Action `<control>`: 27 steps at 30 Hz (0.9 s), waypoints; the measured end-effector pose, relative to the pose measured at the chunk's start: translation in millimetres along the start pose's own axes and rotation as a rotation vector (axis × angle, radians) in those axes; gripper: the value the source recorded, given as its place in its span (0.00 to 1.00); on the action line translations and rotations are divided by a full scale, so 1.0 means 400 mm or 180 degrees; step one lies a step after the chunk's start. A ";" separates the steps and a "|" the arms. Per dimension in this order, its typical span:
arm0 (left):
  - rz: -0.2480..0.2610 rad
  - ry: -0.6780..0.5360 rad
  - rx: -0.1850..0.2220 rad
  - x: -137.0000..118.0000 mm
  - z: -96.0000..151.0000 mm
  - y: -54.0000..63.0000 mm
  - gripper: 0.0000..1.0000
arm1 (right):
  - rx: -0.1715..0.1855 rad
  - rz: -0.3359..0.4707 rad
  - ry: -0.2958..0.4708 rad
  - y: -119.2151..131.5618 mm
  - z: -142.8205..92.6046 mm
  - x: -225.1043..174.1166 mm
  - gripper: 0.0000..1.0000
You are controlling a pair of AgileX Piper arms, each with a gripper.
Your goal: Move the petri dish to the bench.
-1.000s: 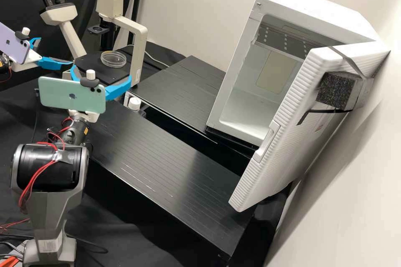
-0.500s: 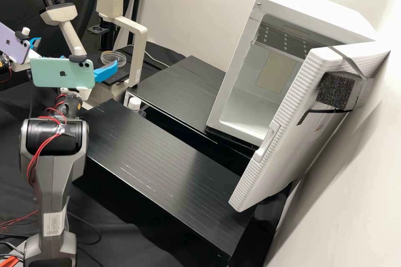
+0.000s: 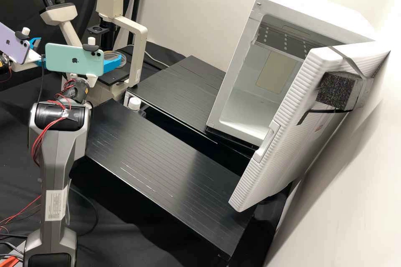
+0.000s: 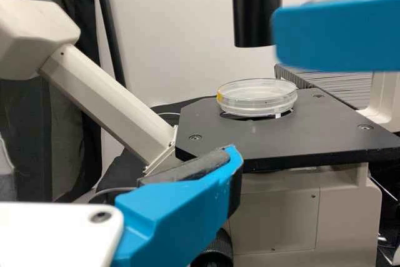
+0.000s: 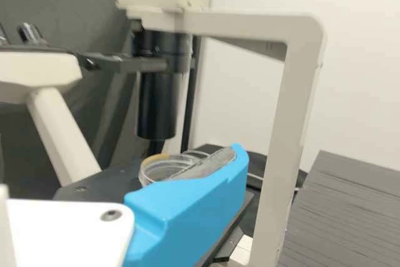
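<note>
My right gripper (image 3: 112, 63) stands open in the high view, largely behind its phone, one finger in front of the clear petri dish (image 3: 110, 54). My left gripper (image 3: 36, 42), open too, is at the far left. In the left wrist view the dish (image 4: 257, 98) lies over the round opening of the black microscope stage (image 4: 281, 139), beyond my left gripper (image 4: 181, 211); a finger of the right gripper (image 4: 337, 32) crosses the upper right. The right wrist view has the dish (image 5: 164, 169) partly hidden behind a finger of my right gripper (image 5: 190, 207). Neither gripper holds anything.
The microscope frame (image 3: 140, 58) rises right of the stage, its black condenser tube (image 5: 156, 104) hanging above. Two black platforms (image 3: 163, 154) lie to the right, a white-capped bottle (image 3: 134, 104) between them. A white incubator (image 3: 246, 108) has its door (image 3: 284, 133) open.
My right gripper has moved farther back, swinging left and then right again, so its finger now overlaps the dish. The dish and the left arm look unmoved.
</note>
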 end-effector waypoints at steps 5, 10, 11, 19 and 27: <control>0.0000 0.0000 0.0000 0.000 0.000 0.000 1.00 | -0.0004 -0.0027 -0.0085 -0.009 0.015 0.043 1.00; 0.0000 0.0000 0.0000 0.000 0.000 0.000 1.00 | 0.0049 -0.0037 -0.0140 -0.010 0.023 0.075 1.00; 0.0000 0.0000 0.0000 0.000 0.000 0.000 1.00 | 0.0052 -0.0047 -0.0149 -0.010 0.025 0.082 1.00; 0.0000 0.0000 0.0000 0.000 0.000 0.000 1.00 | 0.0103 -0.0115 -0.0203 -0.031 0.029 0.126 1.00; 0.0000 0.0000 0.0000 0.000 0.000 0.000 1.00 | 0.0126 -0.0153 -0.0407 -0.069 0.062 0.162 1.00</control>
